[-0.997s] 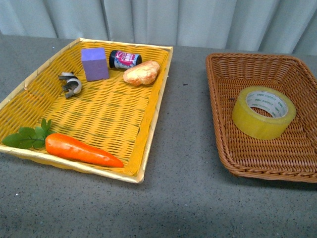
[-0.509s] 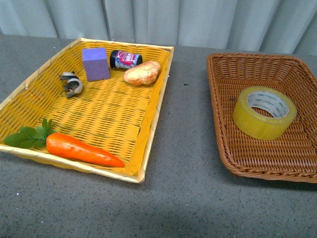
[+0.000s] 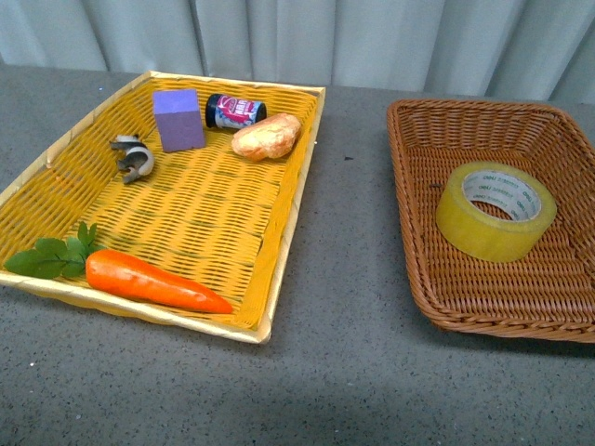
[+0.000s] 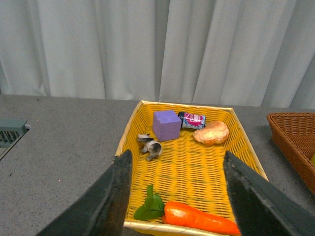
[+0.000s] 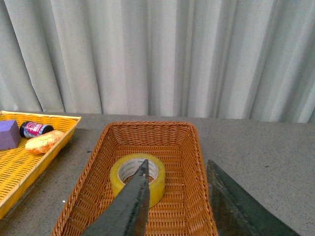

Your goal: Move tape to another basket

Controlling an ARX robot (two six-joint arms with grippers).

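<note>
The yellowish tape roll lies flat in the reddish-brown wicker basket at the right of the front view. It also shows in the right wrist view, inside the same basket. My right gripper is open and empty, above the near end of that basket, its left finger overlapping the roll in the view. My left gripper is open and empty, above the near end of the yellow basket. Neither gripper shows in the front view.
The yellow woven basket at the left holds a carrot, a purple block, a small dark jar, a bread roll and a grey metal clip. Grey tabletop lies between the baskets; a curtain hangs behind.
</note>
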